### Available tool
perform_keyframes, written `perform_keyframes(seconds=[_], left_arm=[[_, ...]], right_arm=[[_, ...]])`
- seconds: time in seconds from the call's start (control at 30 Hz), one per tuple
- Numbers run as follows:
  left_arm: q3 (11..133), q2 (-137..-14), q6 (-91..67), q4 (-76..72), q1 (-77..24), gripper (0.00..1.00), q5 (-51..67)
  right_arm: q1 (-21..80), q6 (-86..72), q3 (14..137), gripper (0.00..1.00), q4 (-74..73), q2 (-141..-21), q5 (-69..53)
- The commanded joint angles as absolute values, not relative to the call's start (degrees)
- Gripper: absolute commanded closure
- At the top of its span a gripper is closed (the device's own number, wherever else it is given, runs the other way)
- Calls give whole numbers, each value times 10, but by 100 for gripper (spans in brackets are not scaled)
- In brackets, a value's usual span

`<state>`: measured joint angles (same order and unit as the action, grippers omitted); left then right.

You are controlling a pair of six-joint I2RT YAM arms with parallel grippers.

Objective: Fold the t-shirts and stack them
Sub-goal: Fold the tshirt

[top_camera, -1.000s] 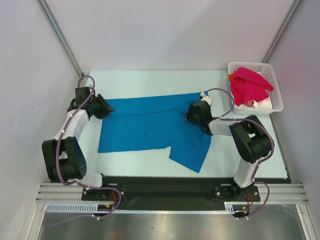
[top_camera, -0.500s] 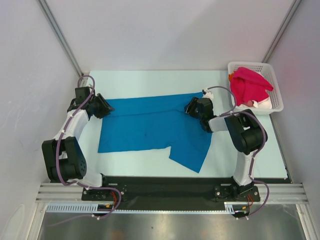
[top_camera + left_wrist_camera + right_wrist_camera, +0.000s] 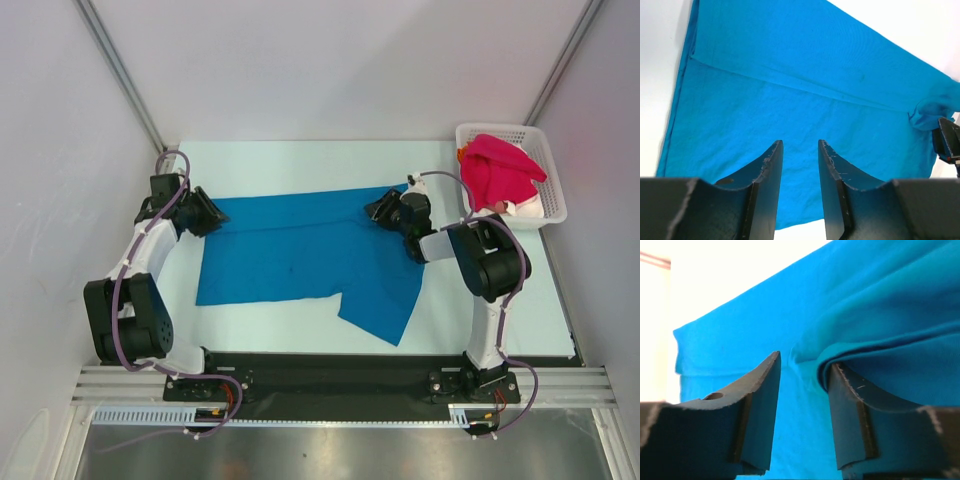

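Top external view: blue t-shirt [image 3: 300, 250] spread flat on tabletop [image 3: 300, 165], between both claws. Left claw [image 3: 212, 217] at left edge of shirt, fingers [image 3: 765, 190] parted above the cloth. Right claw [image 3: 376, 210] at far right corner of shirt, likewise parted, raised fold against one finger. Crimson-pink t-shirt [image 3: 500, 172] heaped in white basket [image 3: 545, 150], far right.

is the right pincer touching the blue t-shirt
Touching. The right wrist view shows a fold of the blue t-shirt draped over one finger of the right pincer, whose jaws stand apart.
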<state>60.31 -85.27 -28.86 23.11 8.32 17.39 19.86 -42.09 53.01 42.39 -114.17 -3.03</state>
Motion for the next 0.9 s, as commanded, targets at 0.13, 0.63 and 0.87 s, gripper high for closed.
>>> perform_keyframes(seconds=[0.13,0.63,0.87], left_arm=[[603,-849,-276,211,83,60,191],[603,-846,-274,211,85,60,194],[601,-846,-275,212,88,60,194]], right_arm=[[195,-458,516,64,475,-1150,-65],[201,-722,510,100,210,-1017,40],[248,-791,541,100,103,-1013,102]])
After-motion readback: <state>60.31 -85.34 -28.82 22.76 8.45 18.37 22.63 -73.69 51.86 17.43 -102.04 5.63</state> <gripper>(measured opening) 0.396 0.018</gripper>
